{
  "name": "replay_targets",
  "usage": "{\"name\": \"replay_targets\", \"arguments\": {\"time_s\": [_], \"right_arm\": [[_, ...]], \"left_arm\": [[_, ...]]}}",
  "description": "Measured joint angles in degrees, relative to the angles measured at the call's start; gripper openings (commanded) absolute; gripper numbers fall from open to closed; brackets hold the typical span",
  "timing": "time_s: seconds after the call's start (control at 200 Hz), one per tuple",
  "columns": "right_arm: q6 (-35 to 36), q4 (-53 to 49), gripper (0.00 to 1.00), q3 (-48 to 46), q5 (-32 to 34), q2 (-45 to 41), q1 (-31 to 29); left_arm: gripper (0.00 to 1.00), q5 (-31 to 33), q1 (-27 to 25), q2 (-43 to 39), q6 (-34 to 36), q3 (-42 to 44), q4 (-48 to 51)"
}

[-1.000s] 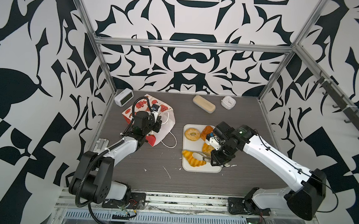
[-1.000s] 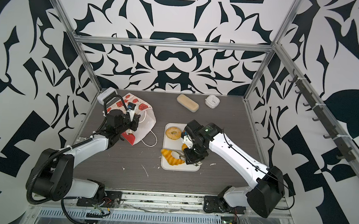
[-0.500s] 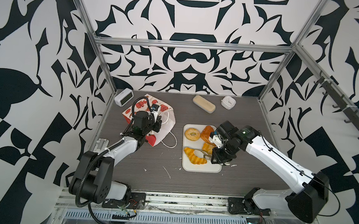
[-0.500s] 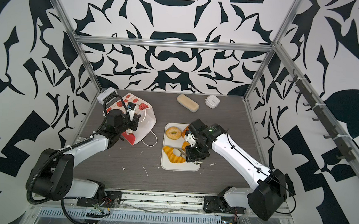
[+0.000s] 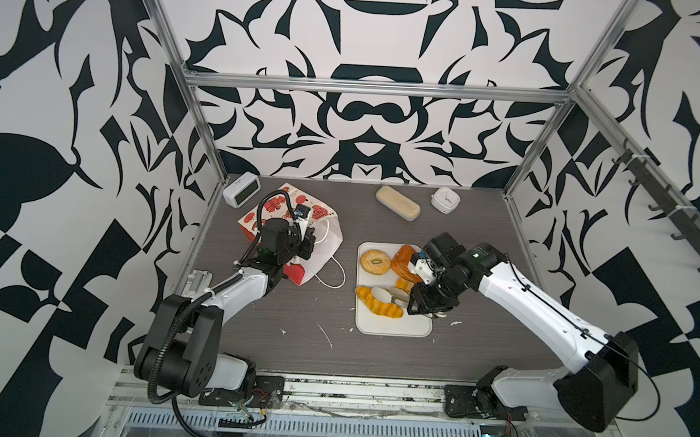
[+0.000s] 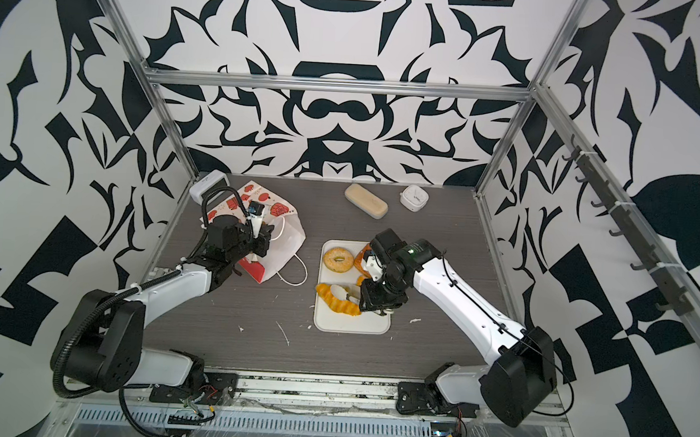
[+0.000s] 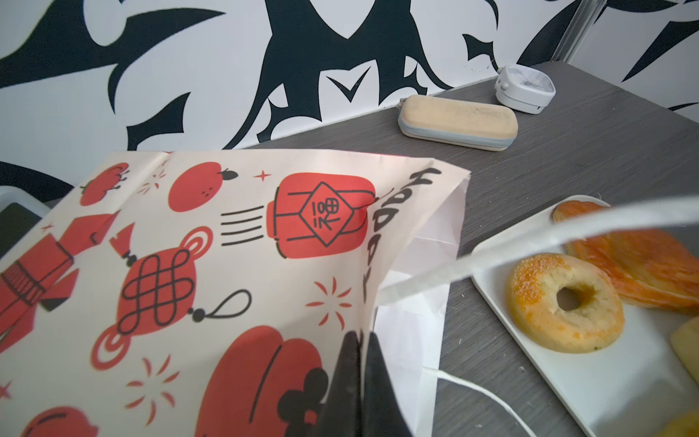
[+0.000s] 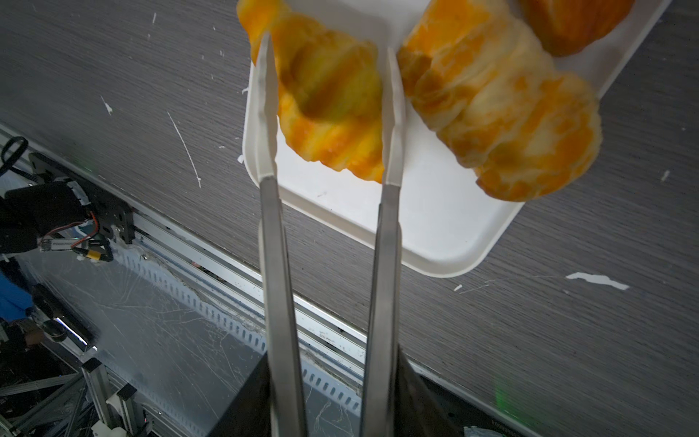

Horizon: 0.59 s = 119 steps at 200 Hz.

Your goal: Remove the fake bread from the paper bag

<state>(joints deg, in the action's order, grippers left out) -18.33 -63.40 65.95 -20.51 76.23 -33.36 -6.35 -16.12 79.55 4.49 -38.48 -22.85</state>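
- The fingers (image 7: 346, 382) of the left gripper (image 7: 360, 340) are pressed together on the printed rim of the paper bag (image 7: 227, 246), holding its mouth up. This grip looks the same as a second ago, and so does the bag, which lies on its side at the back left of the table (image 5: 249, 346).
- The right gripper (image 8: 333, 393) holds the arms of a pair of tongs (image 8: 382, 265). A second ago the blades were nipped onto a croissant (image 8: 329, 102). Now they stand apart on either side of it, not visibly pressing it, and it rests on the white tray (image 5: 391, 326).
- That reads as a release. This piece is out of the bag and set down near the bagel (image 5: 375, 262), the darker puff (image 5: 403, 261) and a second striped pastry (image 8: 503, 125).
- The right arm covers part of the tray in both top views, so the pieces there cannot be counted with certainty. A fifth may lie hidden beneath it.
- The bag's depth is hidden. The left wrist view shows only white paper just inside the mouth, and the left arm covers the mouth from above. Whether any bread remains inside cannot be told.
- The right gripper's own fingers are partly cut off at the frame edge in its wrist view, but they have eased to a little under half open.
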Motion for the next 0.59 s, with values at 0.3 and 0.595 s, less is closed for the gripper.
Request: {"name": "replay_targets", "arguments": {"time_s": [0.3,0.595], "right_arm": [[0.04,0.79,0.48,0.81,1.49,-1.22,0.57],[0.07,4.07,0.27,0.72,0.87,-8.79,0.66]], "left_arm": [[0.0,-0.13,0.04,0.0,0.0,0.17,-0.11],[0.0,-0.22,0.04,0.0,0.0,0.17,-0.09]]}}
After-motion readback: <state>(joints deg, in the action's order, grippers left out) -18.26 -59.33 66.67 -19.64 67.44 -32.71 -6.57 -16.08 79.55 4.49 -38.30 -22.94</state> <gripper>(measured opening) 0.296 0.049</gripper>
